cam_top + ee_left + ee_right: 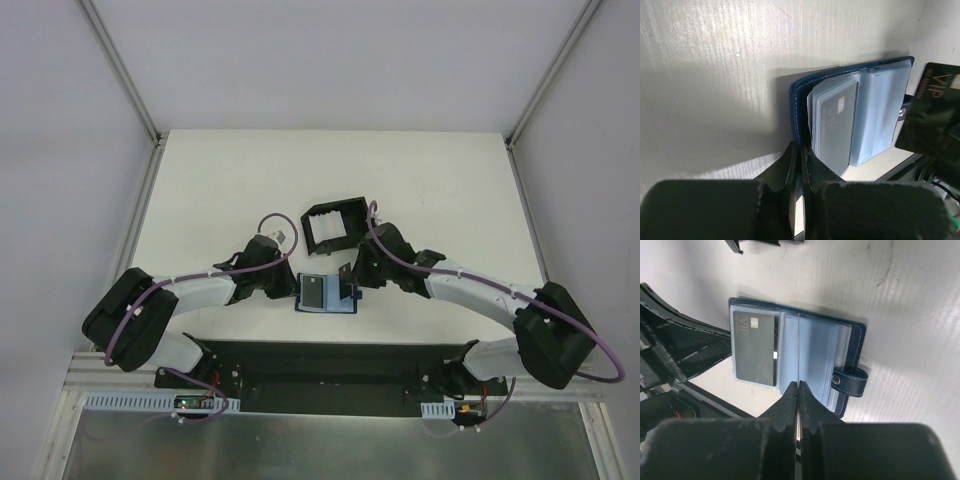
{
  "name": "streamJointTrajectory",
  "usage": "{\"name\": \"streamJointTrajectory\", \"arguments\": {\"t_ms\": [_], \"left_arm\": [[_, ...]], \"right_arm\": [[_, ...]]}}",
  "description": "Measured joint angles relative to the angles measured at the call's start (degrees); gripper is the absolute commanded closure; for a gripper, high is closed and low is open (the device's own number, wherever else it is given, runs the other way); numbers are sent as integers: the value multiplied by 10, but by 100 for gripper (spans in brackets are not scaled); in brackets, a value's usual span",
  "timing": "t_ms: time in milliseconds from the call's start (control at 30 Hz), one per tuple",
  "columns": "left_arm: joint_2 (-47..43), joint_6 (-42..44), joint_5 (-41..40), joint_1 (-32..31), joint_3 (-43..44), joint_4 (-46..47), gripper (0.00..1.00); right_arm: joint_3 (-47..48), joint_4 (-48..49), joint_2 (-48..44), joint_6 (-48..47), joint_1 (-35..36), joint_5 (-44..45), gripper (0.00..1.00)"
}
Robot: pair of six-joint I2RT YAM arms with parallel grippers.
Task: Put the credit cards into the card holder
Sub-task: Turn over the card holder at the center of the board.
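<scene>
The navy card holder [326,295] lies open on the white table between both grippers. In the right wrist view its blue pockets [815,347] show, with the snap tab [852,380] at the right. A grey VIP card [755,347] sits in its left pocket and also shows in the left wrist view [835,125]. My left gripper [801,150] is shut on the holder's left cover [799,107]. My right gripper [798,385] is shut on a dark VIP card, seen edge-on [798,340] over the holder's middle. The left wrist view shows that card's face [932,112].
A black square tray [312,222] with raised walls stands just behind the card holder. The dark mounting plate [320,365] runs along the table's near edge. White walls and metal posts enclose the table on three sides.
</scene>
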Motion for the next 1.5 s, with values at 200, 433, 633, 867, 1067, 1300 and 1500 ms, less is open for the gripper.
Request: {"name": "streamJointTrajectory", "arguments": {"t_ms": [200, 433, 633, 867, 1067, 1300, 1500], "left_arm": [[0, 0, 0, 0, 0, 0, 100], [0, 0, 0, 0, 0, 0, 100], [0, 0, 0, 0, 0, 0, 100], [0, 0, 0, 0, 0, 0, 100], [0, 0, 0, 0, 0, 0, 100], [0, 0, 0, 0, 0, 0, 100], [1, 0, 1, 0, 0, 0, 100]], "right_arm": [[-2, -23, -30, -9, -12, 20, 100], [-14, -37, -26, -11, -14, 20, 100], [-14, -37, -10, -12, -14, 20, 100], [-14, -22, 3, -11, -14, 10, 100], [-14, -13, 6, -9, -14, 2, 100], [-10, -22, 5, -9, -10, 2, 100], [8, -37, -6, -9, -3, 2, 100]]}}
